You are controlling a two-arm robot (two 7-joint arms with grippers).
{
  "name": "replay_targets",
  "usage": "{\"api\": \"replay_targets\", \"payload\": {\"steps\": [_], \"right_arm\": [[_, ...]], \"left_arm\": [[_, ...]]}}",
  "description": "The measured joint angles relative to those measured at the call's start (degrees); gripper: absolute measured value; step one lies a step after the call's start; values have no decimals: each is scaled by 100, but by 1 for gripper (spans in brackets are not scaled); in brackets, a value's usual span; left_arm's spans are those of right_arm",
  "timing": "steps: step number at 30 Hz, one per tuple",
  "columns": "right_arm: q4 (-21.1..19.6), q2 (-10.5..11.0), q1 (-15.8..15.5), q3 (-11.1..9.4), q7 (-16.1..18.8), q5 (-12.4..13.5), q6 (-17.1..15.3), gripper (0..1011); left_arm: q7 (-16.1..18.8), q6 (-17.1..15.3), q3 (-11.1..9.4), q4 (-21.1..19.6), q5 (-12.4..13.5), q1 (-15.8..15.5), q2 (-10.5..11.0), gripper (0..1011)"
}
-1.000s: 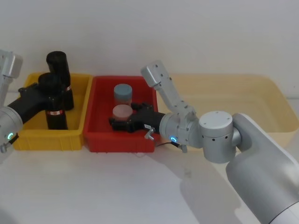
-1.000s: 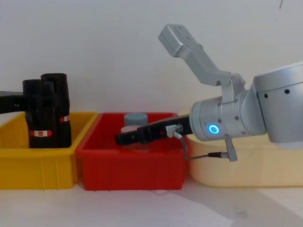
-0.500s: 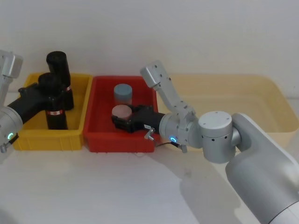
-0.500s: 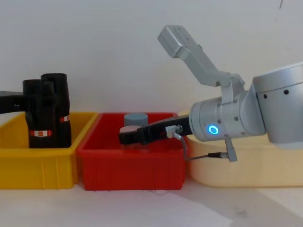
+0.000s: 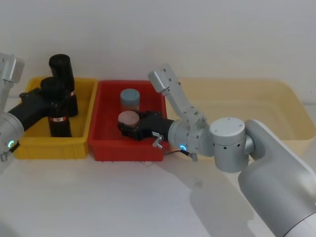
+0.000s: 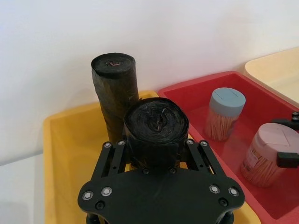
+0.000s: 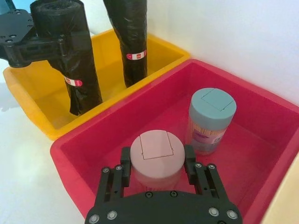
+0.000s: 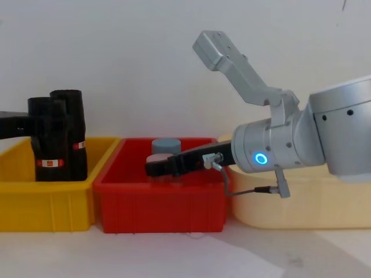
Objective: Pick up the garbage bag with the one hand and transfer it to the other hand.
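White counter [image 5: 98, 197], lower part of the head view. Right claw [image 7: 157, 161], on the blue-ringed arm, centre frame, low inside the red bin [image 5: 106, 148]: spread to either side of the pink-capped jar [image 7: 155, 144], close against its sides. Blue-capped jar [image 5: 130, 97] just behind, same bin. Yellow bin [image 5: 49, 148], left of frame, touching the red one. Garbage bag [image 5: 58, 116], black roll with a red-and-white band, upright in the yellow bin. Left claw [image 6: 154, 147], on the green-ringed arm, entering from the left edge: pinching that roll near its top. Second, alike roll [image 5: 61, 69] just behind, untouched. Pale tub [image 5: 276, 113], right of frame. Progress, by judgement: grip made, lift not yet evident, base apparently down in the bin. Remaining: raise clear, release. Right claw well apart from the roll, around its own item.
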State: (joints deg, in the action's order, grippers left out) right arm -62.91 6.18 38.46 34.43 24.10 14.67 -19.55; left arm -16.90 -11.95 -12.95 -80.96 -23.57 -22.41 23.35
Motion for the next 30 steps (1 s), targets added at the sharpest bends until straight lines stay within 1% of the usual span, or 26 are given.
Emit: {"api": "replay_targets", "payload": {"steps": [6, 11, 16, 19, 23, 28, 30], "right_arm": [[-106, 14, -38, -45, 23, 4, 78, 647], [-311, 55, -88, -103, 29, 24, 173, 647], [-683, 144, -150, -205, 19, 62, 266, 647], [-924, 219, -186, -279, -26, 79, 302, 647], [-1295, 351, -255, -401, -124, 84, 315, 647], [-1726, 531, -363, -578, -304, 66, 262, 647], [-1860, 596, -409, -644, -358, 54, 233, 647]], "left_arm": [[4, 92, 15, -82, 47, 18, -5, 498], [17, 144, 69, -313, 77, 21, -1, 498], [20, 107, 133, -590, 54, -18, 8, 498], [-3, 5, 177, -808, -36, -93, 11, 498], [-65, -102, 185, -973, -140, -208, -14, 498], [-160, -221, 109, -1036, -267, -392, -106, 498], [-213, -275, 34, -1017, -326, -511, -184, 498]]}}
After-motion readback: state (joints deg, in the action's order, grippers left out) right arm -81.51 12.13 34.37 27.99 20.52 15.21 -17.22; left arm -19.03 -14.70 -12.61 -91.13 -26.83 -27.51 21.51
